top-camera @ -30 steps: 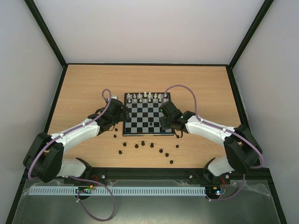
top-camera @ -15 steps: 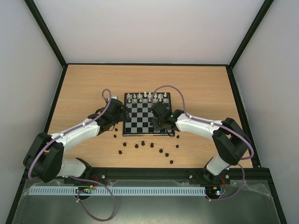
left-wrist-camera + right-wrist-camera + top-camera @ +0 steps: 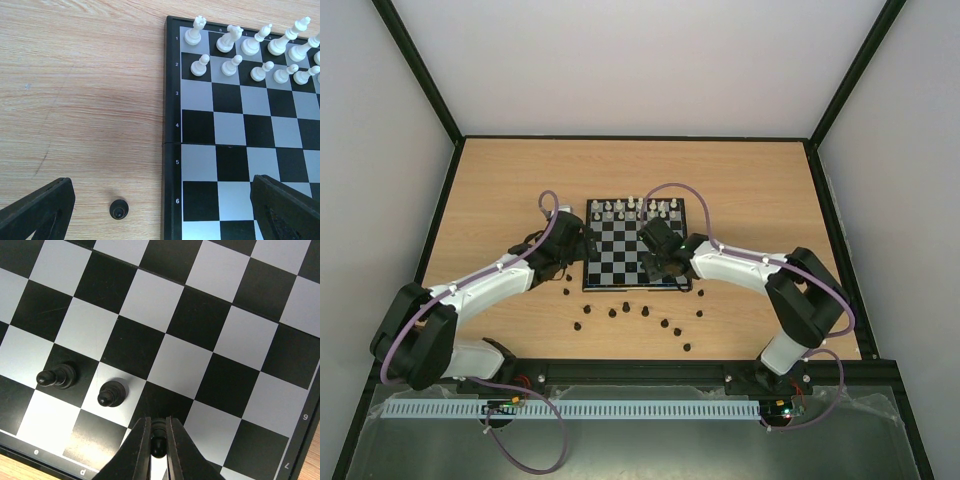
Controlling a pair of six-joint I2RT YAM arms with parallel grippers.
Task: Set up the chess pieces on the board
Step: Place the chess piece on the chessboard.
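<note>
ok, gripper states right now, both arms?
Left gripper: open, holding nothing.
Right gripper: closed on a black chess piece, over the board.

In the overhead view the right end effector [image 3: 657, 265] hides part of the board [image 3: 620, 235]. The loose black chess pieces [image 3: 612, 313] on the surface [image 3: 500, 180] are too small to tell by kind. In the right wrist view the fingers [image 3: 137, 450] cover most of the pinched black piece [image 3: 158, 440], so its kind cannot be told. The left wrist view cuts the board off at its right and lower edges and crops the outermost white pieces [image 3: 303, 50]. It shows only the tips of the wide-spread left end effector [image 3: 161, 200].
</note>
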